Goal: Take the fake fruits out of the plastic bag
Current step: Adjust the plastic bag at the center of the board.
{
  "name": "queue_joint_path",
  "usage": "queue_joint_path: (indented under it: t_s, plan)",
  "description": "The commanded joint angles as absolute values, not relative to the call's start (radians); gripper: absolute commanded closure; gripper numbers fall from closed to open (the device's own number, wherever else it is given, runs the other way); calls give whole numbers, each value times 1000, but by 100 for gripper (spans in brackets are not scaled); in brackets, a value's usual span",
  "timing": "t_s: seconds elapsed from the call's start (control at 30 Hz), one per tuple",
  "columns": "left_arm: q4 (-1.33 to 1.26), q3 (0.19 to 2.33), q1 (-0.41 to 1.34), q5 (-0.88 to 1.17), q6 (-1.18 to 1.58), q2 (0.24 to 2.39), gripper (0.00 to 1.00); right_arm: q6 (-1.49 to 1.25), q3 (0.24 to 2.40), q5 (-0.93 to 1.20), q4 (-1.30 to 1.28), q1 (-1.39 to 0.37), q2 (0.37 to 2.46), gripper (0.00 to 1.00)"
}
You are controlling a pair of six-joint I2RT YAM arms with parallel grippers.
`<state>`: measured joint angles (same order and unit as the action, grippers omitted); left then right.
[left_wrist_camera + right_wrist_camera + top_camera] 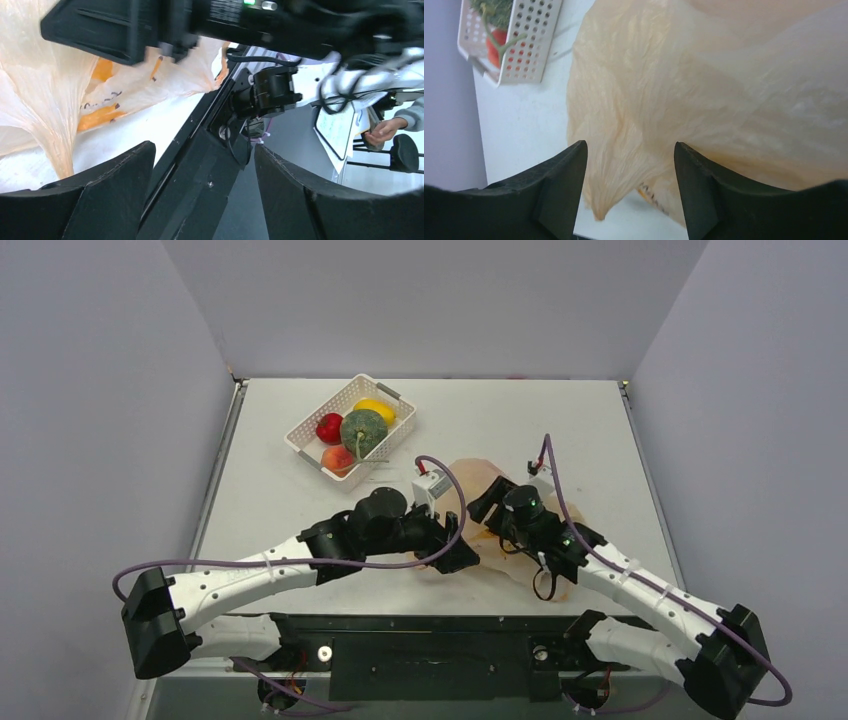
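The pale-orange plastic bag (470,476) lies crumpled on the table between my two grippers. My left gripper (457,558) is open and empty at the bag's near left edge, facing the table's front edge; the left wrist view shows its gripper (202,147) with the bag (55,95) off to the upper left. My right gripper (486,502) is open over the bag; in the right wrist view (630,145) a gathered bag corner (609,185) hangs between its fingers, untouched. A red apple (329,427), green melon (364,431) and yellow fruit (376,409) sit in the basket. Bananas and grapes are out of view.
The white latticed basket (322,408) stands at the back left of the table and also holds an orange-pink peach (338,458). It shows in the right wrist view (531,45). The black front frame (200,195) of the table shows in the left wrist view.
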<state>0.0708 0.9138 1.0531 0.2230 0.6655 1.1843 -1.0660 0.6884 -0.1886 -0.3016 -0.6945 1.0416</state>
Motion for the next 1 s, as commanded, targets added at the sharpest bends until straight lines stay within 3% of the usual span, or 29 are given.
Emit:
queue_joint_path:
  t_s: [0.0, 0.17, 0.3, 0.47, 0.8, 0.93, 0.97]
  plan:
    - [46, 882, 1068, 148, 655, 1165, 29, -1014, 707, -275, -353, -811, 893, 34]
    - [46, 873, 1074, 17, 614, 1157, 29, -1102, 581, -301, -376, -832, 711, 28]
    - [21, 867, 1081, -15, 608, 1150, 29, -1091, 513, -307, -313, -741, 640, 24]
    - [37, 872, 1096, -19, 598, 1149, 29, -1060, 505, -171, -241, -589, 724, 25]
    - [70, 897, 1158, -73, 545, 1191, 29, -977, 651, -98, -96, -551, 988, 27]
    - [-18, 895, 1170, -147, 545, 1253, 29, -946, 788, -23, -56, -504, 1119, 37]
    - [-36, 903, 1170, -164, 546, 1267, 29, -950, 798, 21, -42, -485, 1135, 47]
